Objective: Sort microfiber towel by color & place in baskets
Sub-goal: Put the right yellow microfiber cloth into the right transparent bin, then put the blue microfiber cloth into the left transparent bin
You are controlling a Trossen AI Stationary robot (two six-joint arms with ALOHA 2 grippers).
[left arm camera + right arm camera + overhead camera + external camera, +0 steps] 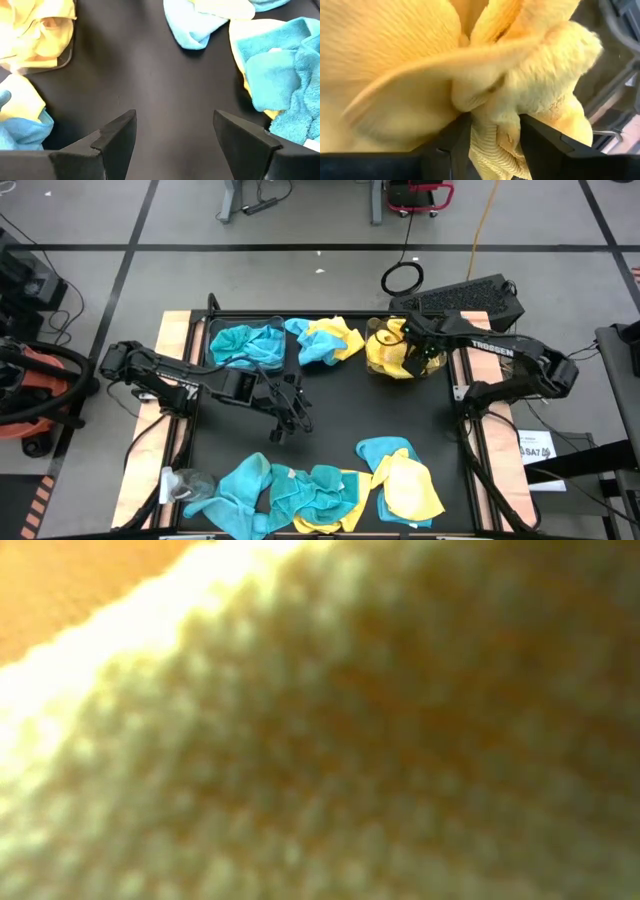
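Observation:
Yellow microfiber towels fill the clear basket at the far right. My right gripper stands over it, pointing down, with yellow towel cloth between its fingers. Teal towels lie in the basket at the far left. My left gripper hangs open over the bare black mat at mid-table, touching nothing. Mixed teal and yellow towels lie in a heap along the near edge. A yellow towel fills the low view. My right gripper has a bunched fold of a yellow towel between its two fingers, several layers thick. The fingers come from above, pointing down into the far right basket. The rest of the towel spreads out beyond the fingertips, on the yellow heap in the basket.
A teal and a yellow towel lie on the mat between the two baskets. A crumpled clear plastic thing lies at the near left corner. The mat's middle is bare. Wooden rails border the mat left and right.

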